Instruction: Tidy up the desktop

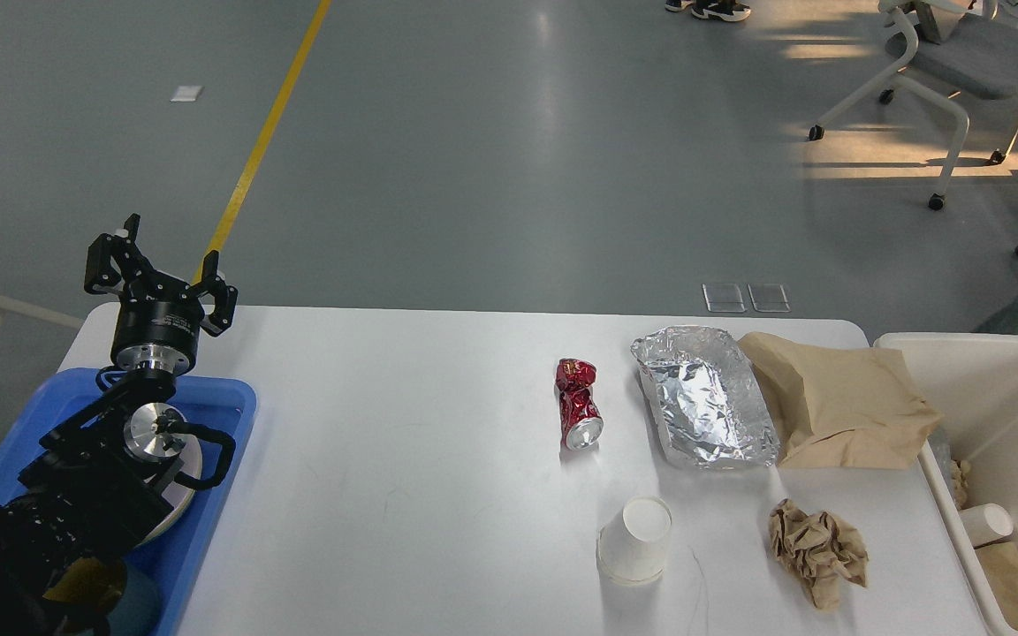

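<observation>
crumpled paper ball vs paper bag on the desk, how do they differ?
The paper ball is wadded into a tight lump; the paper bag lies flat, only creased. The ball is much smaller than the bag. The ball sits alone at the near right of the desktop, touching nothing; the bag lies farther back, its left edge against or under the foil tray. Both are brown paper on the desktop's right side, near the bin.
</observation>
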